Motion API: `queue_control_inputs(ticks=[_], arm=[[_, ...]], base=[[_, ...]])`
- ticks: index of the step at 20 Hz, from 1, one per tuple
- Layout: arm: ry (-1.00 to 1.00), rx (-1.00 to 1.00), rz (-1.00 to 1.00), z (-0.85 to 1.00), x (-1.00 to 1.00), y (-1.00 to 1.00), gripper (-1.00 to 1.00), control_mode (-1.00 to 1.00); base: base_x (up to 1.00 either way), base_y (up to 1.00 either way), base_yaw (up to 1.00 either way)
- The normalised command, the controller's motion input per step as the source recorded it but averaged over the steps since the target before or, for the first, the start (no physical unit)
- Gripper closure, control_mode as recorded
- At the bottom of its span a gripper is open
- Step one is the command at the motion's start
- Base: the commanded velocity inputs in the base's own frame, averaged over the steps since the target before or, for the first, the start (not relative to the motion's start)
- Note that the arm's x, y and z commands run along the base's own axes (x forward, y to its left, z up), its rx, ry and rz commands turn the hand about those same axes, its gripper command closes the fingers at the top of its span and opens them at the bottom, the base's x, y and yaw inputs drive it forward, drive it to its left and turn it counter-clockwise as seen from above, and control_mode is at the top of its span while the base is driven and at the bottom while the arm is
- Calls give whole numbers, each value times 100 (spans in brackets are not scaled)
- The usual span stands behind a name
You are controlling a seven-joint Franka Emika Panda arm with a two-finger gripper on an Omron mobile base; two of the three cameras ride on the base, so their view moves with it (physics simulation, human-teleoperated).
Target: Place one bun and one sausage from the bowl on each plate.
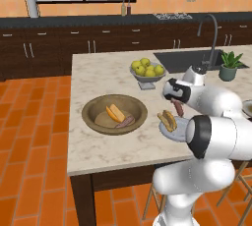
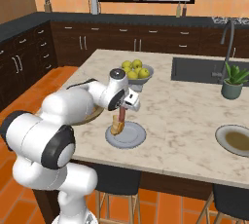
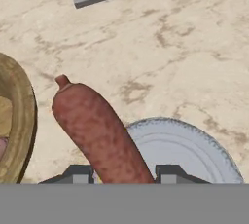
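Sausage [image 3: 99, 133]: mottled reddish-brown, darker speckles. Near plate [image 3: 194, 152]: pale grey, lighter ribbed rim. Bun [image 1: 167, 120] on it: golden tan, brown stripe along top. Bowl [image 1: 93, 106]: brown wood, olive-tan inside; holds orange-yellow bun [image 1: 116, 113] and dull pinkish-brown sausage [image 1: 126, 121]. Far plate [image 2: 239, 140]: grey rim, brownish centre. Counter [image 2: 189, 106]: cream marble with tan veining. Footed bowl [image 1: 145, 78]: grey; apples [image 1: 146, 67]: yellow-green. Plant [image 2: 235, 75]: green leaves, grey-green pot. Floor [image 1: 29, 136]: orange tiles, darker grout. Cabinets [image 1: 49, 48]: dark brown, silver handles.

A grey footed bowl of yellow-green apples [image 1: 146, 70] and a potted plant [image 1: 230, 65] stand near the sink [image 2: 199, 70].
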Motion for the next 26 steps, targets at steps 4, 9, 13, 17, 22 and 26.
queue_control_inputs(ticks=[4, 9, 13, 17, 22, 26], arm=[[3, -4, 0, -59, -35, -52, 100, -100], [0, -1, 0, -41, -7, -6, 100, -100], [0, 0, 0, -30, -2, -25, 100, -100], [0, 0, 0, -18, -1, -6, 100, -100], [0, 0, 0, -24, 0, 0, 100, -100], [-1, 0, 0, -18, 0, 0, 100, -100]], base=[[0, 0, 0], [0, 0, 0], [0, 0, 0], [0, 0, 0], [0, 0, 0], [0, 0, 0]])
